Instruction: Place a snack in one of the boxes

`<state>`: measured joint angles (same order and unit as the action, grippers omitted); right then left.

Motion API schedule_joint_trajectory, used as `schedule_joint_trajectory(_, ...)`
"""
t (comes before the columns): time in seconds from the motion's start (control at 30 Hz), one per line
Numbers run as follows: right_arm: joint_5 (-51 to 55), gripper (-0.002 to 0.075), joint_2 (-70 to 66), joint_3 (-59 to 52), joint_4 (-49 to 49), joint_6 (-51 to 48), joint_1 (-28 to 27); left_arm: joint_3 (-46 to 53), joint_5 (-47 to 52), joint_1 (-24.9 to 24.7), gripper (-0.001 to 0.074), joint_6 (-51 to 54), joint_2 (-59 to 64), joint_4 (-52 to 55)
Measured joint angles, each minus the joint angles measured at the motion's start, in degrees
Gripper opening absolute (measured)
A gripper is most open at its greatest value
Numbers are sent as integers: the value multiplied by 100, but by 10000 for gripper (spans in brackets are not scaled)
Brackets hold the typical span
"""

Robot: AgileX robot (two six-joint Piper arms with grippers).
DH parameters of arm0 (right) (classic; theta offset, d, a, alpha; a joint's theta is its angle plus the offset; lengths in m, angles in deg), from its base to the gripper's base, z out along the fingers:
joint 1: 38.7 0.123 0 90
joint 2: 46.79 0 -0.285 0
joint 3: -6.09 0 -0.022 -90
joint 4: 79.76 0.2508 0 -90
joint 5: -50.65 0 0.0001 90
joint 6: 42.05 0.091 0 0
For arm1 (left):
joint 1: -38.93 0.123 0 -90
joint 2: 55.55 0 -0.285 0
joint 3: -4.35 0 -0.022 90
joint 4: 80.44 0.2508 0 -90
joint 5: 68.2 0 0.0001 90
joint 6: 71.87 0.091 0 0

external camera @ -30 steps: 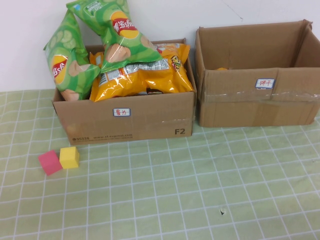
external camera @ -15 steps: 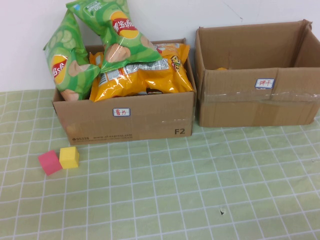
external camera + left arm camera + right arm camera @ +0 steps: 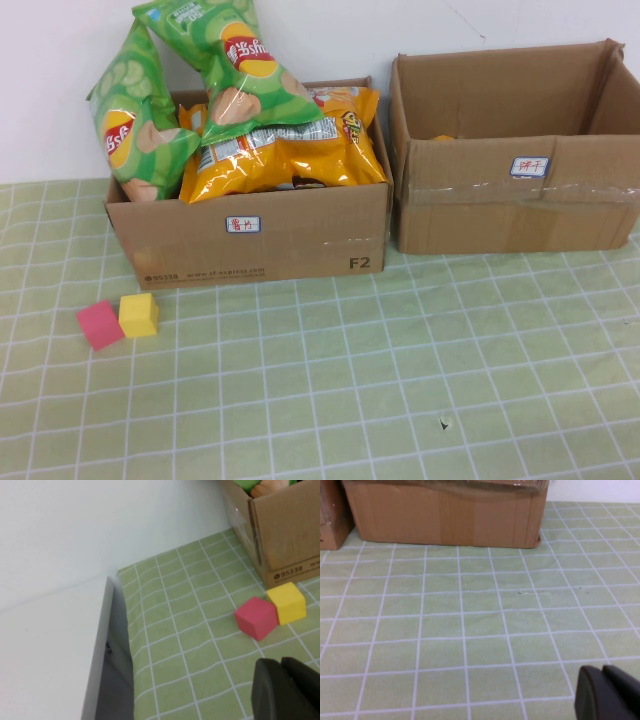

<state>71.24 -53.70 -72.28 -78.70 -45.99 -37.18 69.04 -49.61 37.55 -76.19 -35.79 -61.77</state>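
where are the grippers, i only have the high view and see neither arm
Observer: The left gripper shows in its wrist view, fingers together, high over the green cloth near the pink cube and yellow cube.
Operator: and the right one
Observer: The right gripper is shut and holds nothing, above bare cloth in front of the right box.
Operator: anything left of the cubes that i can't see
Observer: Yes, the cloth ends at a table edge there, with a white surface beside it.
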Motion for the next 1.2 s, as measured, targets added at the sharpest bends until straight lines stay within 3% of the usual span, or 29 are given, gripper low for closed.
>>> schedule_joint_trajectory(0.4, 0, -2, 0, 0, -11, 0, 0, 1368, -989, 0, -2, -513, -1241, -616)
schedule_joint_trajectory(0.7, 0, -2, 0, 0, -11, 0, 0, 1368, -78, 106, -2, 986, -1269, -2326)
schedule_joint_trajectory(1.2, 0, -2, 0, 0, -18, -4, 0, 1358, -7, 174, -2, 680, -1269, -2274)
